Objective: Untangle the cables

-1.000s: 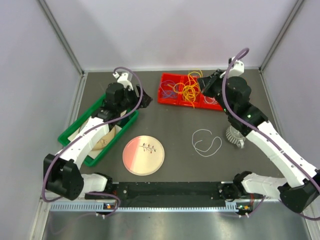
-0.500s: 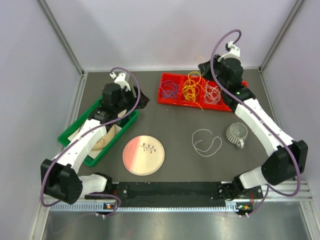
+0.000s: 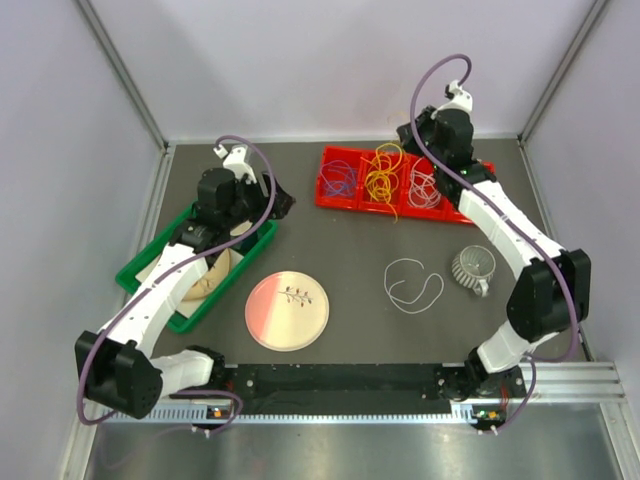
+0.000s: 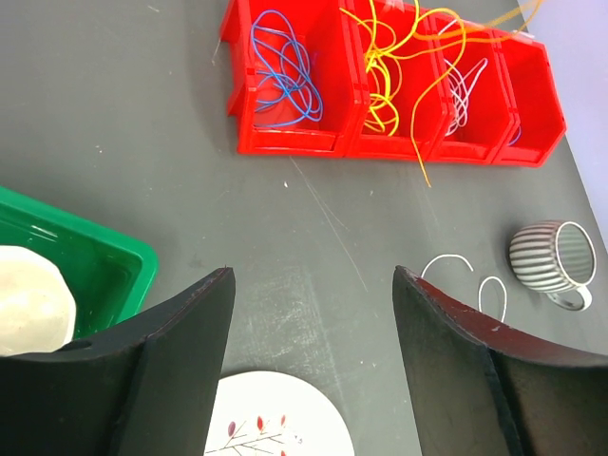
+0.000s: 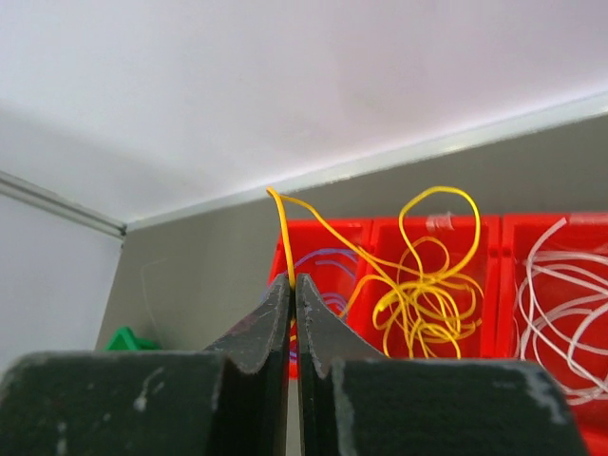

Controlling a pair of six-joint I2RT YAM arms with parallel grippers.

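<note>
"Yellow cable: how will it handle?"

"Light, thin and springy, I'd judge. It should bend freely but snag on its own loops. It is best taken by one free strand, away from the tangle."

"Where is it from your right gripper?"

"One strand runs up between my closed fingers. The tangle lies below, in the middle compartment of the red bin."

"And your left gripper?"

"Spread wide, holding nothing, above the table beside the green tray."
</note>
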